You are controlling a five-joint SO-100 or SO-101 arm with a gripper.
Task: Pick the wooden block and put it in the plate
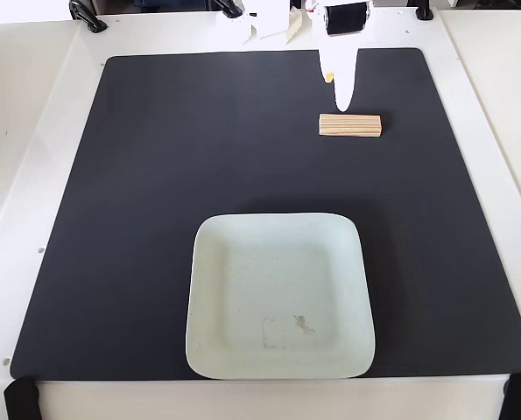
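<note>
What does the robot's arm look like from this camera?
Only its tip shows, entering from the top edge of the fixed view. The gripper is white plastic: a long finger tapering to a rounded point, with a small yellowish spot near its upper left edge. Above it sits a black box-shaped part in a white housing. No cables or markings are visible.
</note>
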